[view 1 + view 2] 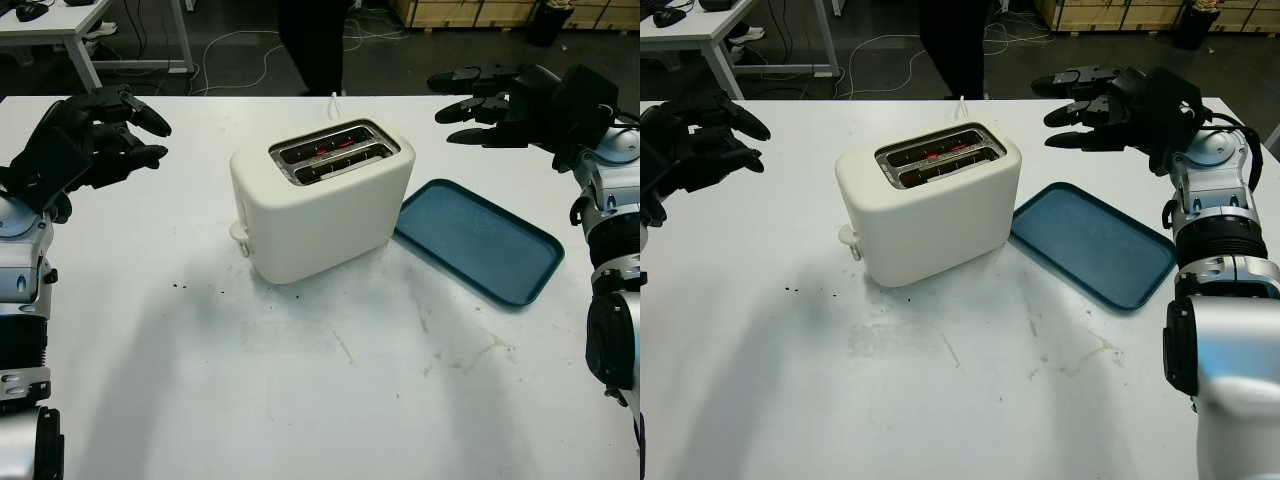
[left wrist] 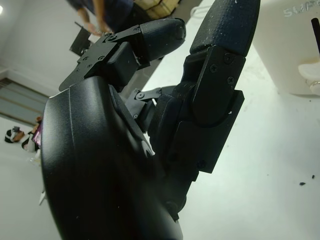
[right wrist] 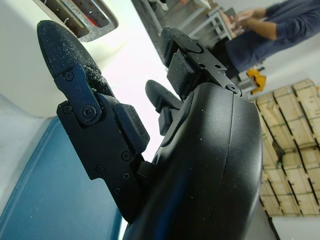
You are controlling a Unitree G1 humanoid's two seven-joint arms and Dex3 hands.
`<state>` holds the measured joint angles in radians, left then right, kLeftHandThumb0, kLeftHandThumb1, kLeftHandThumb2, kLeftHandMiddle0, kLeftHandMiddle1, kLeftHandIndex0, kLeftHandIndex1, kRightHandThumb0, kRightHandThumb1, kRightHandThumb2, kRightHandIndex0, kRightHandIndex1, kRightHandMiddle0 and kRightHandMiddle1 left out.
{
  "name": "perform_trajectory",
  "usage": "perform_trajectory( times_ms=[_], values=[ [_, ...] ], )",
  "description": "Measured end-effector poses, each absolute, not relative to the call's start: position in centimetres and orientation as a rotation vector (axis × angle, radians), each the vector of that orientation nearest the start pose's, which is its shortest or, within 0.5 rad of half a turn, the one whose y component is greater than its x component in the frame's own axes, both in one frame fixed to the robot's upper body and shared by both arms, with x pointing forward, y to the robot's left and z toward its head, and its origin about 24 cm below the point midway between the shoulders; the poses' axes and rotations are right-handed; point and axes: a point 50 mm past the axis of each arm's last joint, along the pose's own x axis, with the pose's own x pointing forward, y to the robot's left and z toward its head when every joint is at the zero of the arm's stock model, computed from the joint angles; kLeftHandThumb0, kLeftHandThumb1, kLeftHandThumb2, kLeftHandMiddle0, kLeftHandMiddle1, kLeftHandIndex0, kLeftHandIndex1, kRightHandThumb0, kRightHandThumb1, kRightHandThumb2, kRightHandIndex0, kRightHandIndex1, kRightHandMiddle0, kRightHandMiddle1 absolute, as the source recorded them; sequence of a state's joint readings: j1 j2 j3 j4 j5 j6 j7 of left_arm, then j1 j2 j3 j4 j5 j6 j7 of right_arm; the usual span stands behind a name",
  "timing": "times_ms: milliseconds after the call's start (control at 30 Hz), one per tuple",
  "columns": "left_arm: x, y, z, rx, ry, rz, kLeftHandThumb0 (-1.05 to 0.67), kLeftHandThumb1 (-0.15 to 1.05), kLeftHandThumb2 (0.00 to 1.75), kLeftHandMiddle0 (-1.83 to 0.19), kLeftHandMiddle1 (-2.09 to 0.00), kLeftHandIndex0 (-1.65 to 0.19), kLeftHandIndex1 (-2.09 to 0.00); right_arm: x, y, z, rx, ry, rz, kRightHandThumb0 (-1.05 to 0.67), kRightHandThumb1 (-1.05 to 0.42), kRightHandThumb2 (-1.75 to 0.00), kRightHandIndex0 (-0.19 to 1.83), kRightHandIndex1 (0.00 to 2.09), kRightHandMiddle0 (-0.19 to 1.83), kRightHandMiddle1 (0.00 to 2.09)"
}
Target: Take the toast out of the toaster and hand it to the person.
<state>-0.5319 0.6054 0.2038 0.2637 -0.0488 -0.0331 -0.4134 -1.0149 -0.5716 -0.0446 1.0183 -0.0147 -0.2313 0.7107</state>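
At frame centre, cream plastic two-slot toaster [image 1: 320, 200]; black left hand [image 1: 105, 135] upper left, black right hand [image 1: 495, 105] upper right, fingers extended, empty.

Bare white table [image 1: 300, 400] lies open toward six o'clock. The cream plastic toaster [image 1: 320, 205] blocks my centre; the flat blue tray [image 1: 478, 240] lies touching it at three o'clock.

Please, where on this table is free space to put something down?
The wide near part of the table, in front of the toaster and the blue tray, is bare. The strip between the left hand and the toaster is free too. Toaster and tray crowd the middle.
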Motion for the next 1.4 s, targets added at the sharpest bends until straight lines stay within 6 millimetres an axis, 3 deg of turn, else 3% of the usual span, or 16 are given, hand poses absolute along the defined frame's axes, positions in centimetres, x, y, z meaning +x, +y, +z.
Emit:
perform_trajectory(
  times_ms=[1400],
  values=[
    [32.85,27.14,19.63,0.517,-0.274,-0.144,-1.05,0.87,0.0,-0.65,-1.33,-0.59,-1.18,39.18,-24.21,19.92,-0.505,-0.099,0.472,-0.84,-0.7,0.0,0.25,0.74,0.58,0.0]
  ],
)
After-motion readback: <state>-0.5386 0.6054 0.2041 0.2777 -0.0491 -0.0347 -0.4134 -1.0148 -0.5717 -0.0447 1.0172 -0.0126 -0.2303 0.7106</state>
